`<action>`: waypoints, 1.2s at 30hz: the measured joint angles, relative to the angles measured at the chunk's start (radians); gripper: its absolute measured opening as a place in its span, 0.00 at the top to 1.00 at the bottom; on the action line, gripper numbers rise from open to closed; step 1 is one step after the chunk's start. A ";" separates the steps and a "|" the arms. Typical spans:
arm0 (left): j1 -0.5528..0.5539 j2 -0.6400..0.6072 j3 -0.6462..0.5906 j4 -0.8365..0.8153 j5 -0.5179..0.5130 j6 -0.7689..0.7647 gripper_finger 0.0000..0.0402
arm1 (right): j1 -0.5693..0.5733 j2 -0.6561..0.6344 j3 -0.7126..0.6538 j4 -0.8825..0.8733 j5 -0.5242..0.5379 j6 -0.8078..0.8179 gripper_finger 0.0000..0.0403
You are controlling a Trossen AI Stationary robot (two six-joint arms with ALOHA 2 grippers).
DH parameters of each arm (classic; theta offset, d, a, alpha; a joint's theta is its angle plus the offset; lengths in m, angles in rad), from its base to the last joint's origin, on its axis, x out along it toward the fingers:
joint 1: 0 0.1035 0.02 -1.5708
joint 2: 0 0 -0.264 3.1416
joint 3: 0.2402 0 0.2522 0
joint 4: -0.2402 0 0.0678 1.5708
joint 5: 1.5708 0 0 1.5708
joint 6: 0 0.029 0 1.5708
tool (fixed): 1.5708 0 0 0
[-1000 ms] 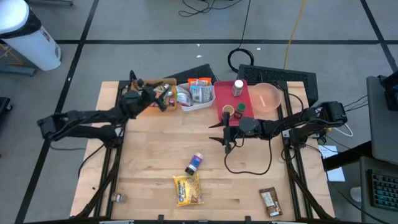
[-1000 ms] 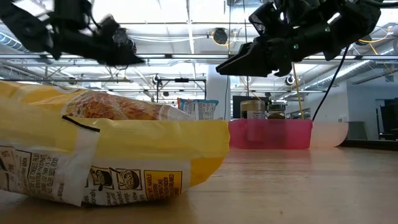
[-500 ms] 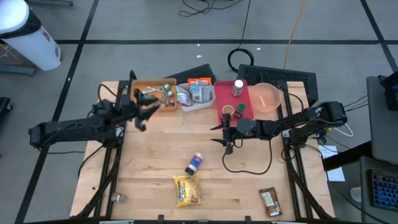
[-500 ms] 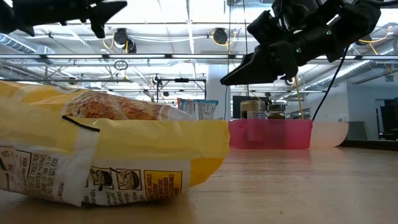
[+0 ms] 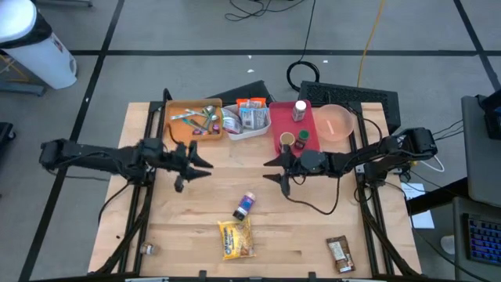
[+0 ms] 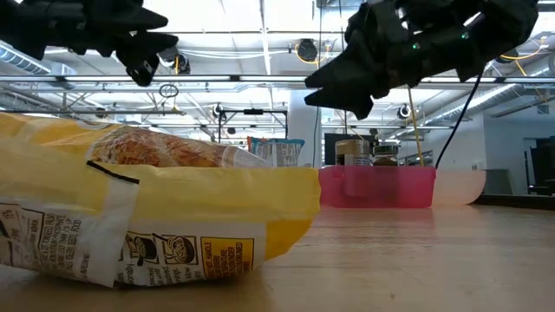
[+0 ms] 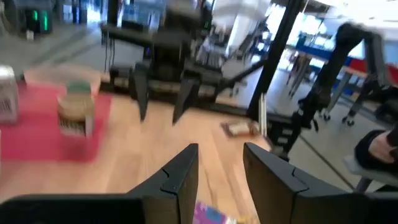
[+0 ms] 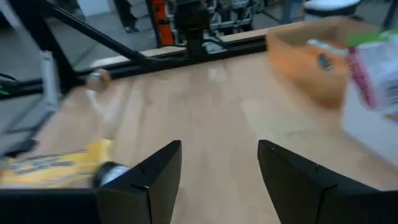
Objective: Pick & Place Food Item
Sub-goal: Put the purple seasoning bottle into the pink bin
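The wooden surface (image 5: 203,211) fills the centre of the high view. Along its upper edge sit the containers, already partly filled: an orange bin (image 5: 193,121) at upper left of centre holding mostly spoons and utensils, a white tray (image 5: 249,119) of packets beside it, a red tray (image 5: 296,129) with jars, and a pink bowl (image 5: 337,123) at the right end. So some sorting looks done.

Three food items lie loose in the lower half: a yellow snack bag (image 5: 236,238) at bottom centre, a small purple-labelled bottle (image 5: 245,206) just above it, and a brown bar (image 5: 340,254) at lower right. Those appear to be what is left.

The left claw (image 5: 197,162) hangs left of centre, fingers narrowly parted and empty as the left wrist view shows. The right claw (image 5: 275,168) hovers right of centre, its fingers set wider apart, holding nothing. Neither touches any item, so the next pick has not begun.

In the low view the yellow bag carries printed panels, but no brand or wording can be read.
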 joint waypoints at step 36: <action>-0.761 0.668 0.000 0.575 -0.593 -0.221 0.67 | 0.535 0.297 0.000 0.578 0.344 0.154 0.50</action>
